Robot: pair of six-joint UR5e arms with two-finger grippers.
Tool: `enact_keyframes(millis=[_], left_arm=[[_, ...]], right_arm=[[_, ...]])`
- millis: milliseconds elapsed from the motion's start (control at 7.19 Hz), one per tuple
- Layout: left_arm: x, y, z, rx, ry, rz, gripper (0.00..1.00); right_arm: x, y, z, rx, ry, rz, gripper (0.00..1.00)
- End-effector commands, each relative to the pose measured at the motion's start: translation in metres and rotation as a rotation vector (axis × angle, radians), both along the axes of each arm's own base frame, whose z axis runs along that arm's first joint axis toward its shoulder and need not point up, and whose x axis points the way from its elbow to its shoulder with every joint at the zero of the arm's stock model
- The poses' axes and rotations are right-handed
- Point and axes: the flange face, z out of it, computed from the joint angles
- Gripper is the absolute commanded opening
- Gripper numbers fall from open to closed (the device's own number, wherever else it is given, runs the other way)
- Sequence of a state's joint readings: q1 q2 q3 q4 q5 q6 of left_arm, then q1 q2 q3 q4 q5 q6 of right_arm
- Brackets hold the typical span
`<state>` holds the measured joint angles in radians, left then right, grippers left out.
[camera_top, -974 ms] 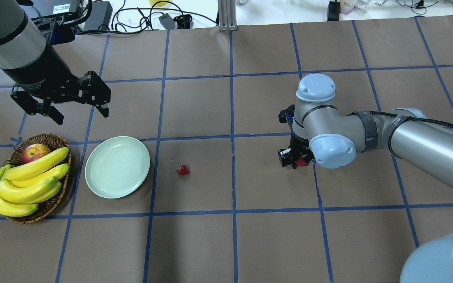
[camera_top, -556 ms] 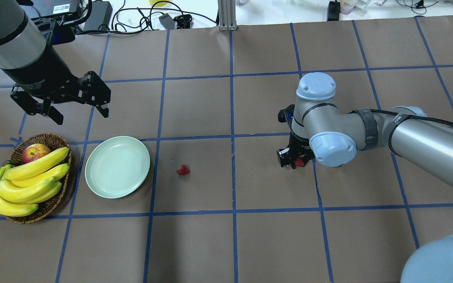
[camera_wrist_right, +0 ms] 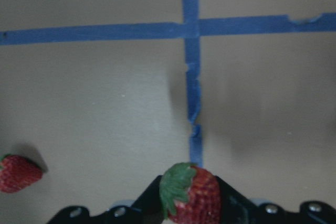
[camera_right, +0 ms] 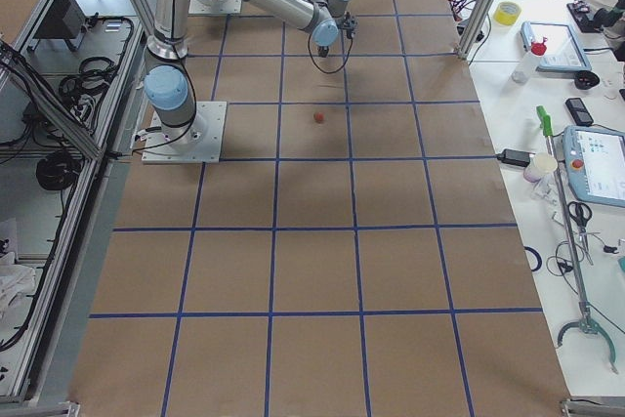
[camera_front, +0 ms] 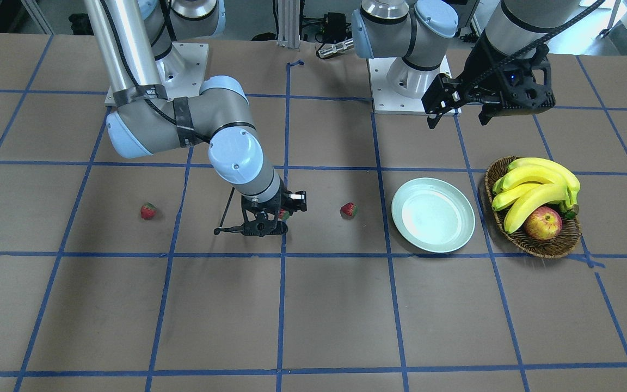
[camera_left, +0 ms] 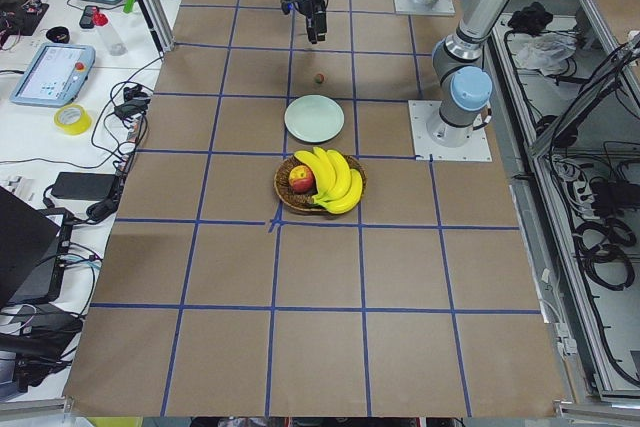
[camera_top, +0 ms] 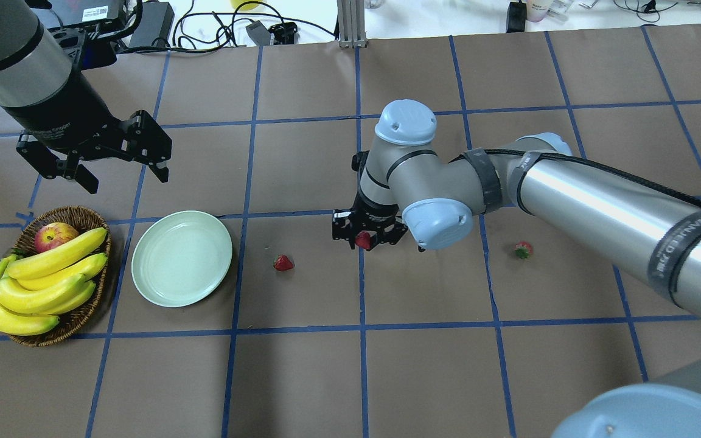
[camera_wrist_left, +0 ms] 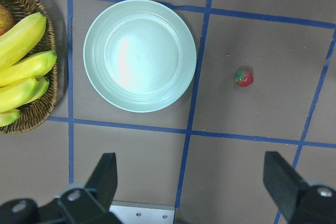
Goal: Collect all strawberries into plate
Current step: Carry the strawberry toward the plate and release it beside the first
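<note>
My right gripper (camera_top: 365,241) is shut on a red strawberry (camera_wrist_right: 190,195) and holds it just above the table over a blue tape line. A second strawberry (camera_top: 283,263) lies on the table between that gripper and the plate; it also shows in the left wrist view (camera_wrist_left: 243,77). A third strawberry (camera_top: 523,249) lies further right, by the right forearm. The pale mint plate (camera_top: 181,258) is empty. My left gripper (camera_top: 126,178) is open and empty, high above the table behind the plate.
A wicker basket (camera_top: 80,214) with bananas (camera_top: 46,274) and an apple (camera_top: 54,236) stands just left of the plate. The right arm's long forearm (camera_top: 600,201) stretches over the table's right half. Cables and boxes lie along the far edge.
My right gripper has moved left, toward the plate, with the strawberry in it, uncovering the third strawberry on the right. The left arm has not moved.
</note>
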<state>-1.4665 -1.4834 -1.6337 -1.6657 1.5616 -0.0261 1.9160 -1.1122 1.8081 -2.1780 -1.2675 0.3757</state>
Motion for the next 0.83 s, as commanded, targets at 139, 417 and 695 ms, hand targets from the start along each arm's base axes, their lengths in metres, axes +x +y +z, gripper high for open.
enact_keyframes(millis=[139,417,695], left_arm=[[0.0,0.0,-0.001,0.002,-0.001,0.0,1.0],[0.0,0.0,-0.001,0.002,0.0,0.0,1.0],[0.0,0.0,-0.001,0.003,-0.001,0.0,1.0]], right_arm=[[0.041,0.007,-0.009,0.019,-0.019,-0.038,0.2],[0.041,0.007,-0.004,0.01,-0.015,-0.042,1.0],[0.031,0.007,0.039,-0.078,0.028,-0.043,1.0]])
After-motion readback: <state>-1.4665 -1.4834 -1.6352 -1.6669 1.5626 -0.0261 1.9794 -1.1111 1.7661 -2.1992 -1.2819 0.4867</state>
